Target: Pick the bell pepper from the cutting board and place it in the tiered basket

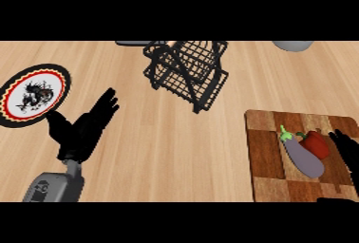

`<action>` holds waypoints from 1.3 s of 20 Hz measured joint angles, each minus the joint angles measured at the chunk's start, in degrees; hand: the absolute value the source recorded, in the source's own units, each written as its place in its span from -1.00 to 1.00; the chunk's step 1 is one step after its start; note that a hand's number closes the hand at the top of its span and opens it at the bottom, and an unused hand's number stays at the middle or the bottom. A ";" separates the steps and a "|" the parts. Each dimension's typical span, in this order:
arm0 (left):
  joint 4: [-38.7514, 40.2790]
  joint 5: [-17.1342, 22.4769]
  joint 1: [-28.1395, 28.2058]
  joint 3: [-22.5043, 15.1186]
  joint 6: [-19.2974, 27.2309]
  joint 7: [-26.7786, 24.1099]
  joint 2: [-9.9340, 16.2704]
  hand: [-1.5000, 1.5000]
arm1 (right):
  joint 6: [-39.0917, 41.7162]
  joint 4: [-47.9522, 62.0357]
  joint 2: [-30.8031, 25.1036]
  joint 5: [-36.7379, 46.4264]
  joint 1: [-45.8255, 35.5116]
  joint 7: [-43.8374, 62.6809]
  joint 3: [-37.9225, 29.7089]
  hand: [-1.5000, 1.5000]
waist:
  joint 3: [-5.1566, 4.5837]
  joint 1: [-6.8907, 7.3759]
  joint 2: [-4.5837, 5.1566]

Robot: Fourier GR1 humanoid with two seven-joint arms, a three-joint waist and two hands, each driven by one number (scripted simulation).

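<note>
The bell pepper (317, 144) is lying on the cutting board (270, 171) at the near right, touching an eggplant (303, 155). The right hand (346, 151) is being held just beside it, fingers straight; only the pepper should be enclosed. The left hand (82, 127) is resting open. The tiered basket (187, 71) is standing far off.

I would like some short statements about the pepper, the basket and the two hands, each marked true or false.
1. The red bell pepper lies on the cutting board. True.
2. The pepper is in the tiered basket. False: the pepper is on the board, beside the eggplant.
3. The left hand holds the plate. False: it is open, beside the plate.
4. The right hand is at the board's right side, near the pepper. True.
</note>
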 measured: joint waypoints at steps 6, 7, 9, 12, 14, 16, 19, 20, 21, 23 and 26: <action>-1.32 -2.72 0.40 -1.02 1.22 1.31 -3.03 0.00 | -1.81 4.74 2.43 1.92 -2.17 -2.66 -1.70 -1.00 | -0.09 -0.02 -0.03; -0.88 -2.80 0.87 -0.71 0.67 0.41 -2.90 0.00 | -1.90 6.68 2.24 1.47 -3.44 -3.69 -2.46 -1.00 | -0.13 0.00 -0.05; -0.52 -3.55 0.05 -0.41 0.66 0.61 -3.28 0.00 | -2.58 8.18 3.03 1.53 -4.07 -5.01 -2.98 -1.00 | -0.28 -0.05 -0.09; -0.49 -4.34 0.04 0.04 0.49 0.63 -3.78 0.00 | -1.58 10.17 2.96 0.80 -6.11 -6.14 -4.41 -1.00 | -0.29 -0.06 -0.09; 0.26 -4.56 -0.47 0.49 0.03 0.30 -4.13 0.00 | -1.13 12.52 2.79 0.51 -7.75 -7.15 -5.24 -1.00 | -0.29 -0.08 -0.09; 0.18 -4.10 -0.60 1.52 -0.80 0.63 -3.66 0.00 | -1.83 15.65 2.75 0.58 -9.20 -8.61 -6.04 -1.00 | -0.40 -0.06 -0.12; 0.80 -3.88 -0.83 2.09 -1.46 0.54 -3.99 0.00 | -1.96 19.39 2.81 0.62 -11.82 -9.53 -6.70 -1.00 | -0.49 -0.08 -0.13; 0.78 -3.91 -0.24 2.28 -1.84 0.08 -3.88 0.00 | -1.86 20.57 2.74 0.44 -12.67 -9.95 -6.99 -1.00 | -0.49 -0.07 -0.13; 0.81 -4.45 -0.06 2.01 -1.63 -0.34 -4.28 0.00 | -1.89 22.34 2.44 0.42 -13.80 -10.53 -7.36 -1.00 | -0.50 -0.06 -0.12; 1.00 -4.66 -1.07 2.10 -1.44 0.30 -4.74 0.00 | -2.35 24.83 2.52 0.49 -15.21 -11.30 -7.72 -1.00 | -0.52 -0.09 -0.12; 0.94 -4.71 -0.98 2.68 -2.07 0.42 -4.57 0.00 | -2.78 27.78 2.73 1.11 -17.00 -11.55 -7.85 -1.00 | -0.60 -0.10 -0.15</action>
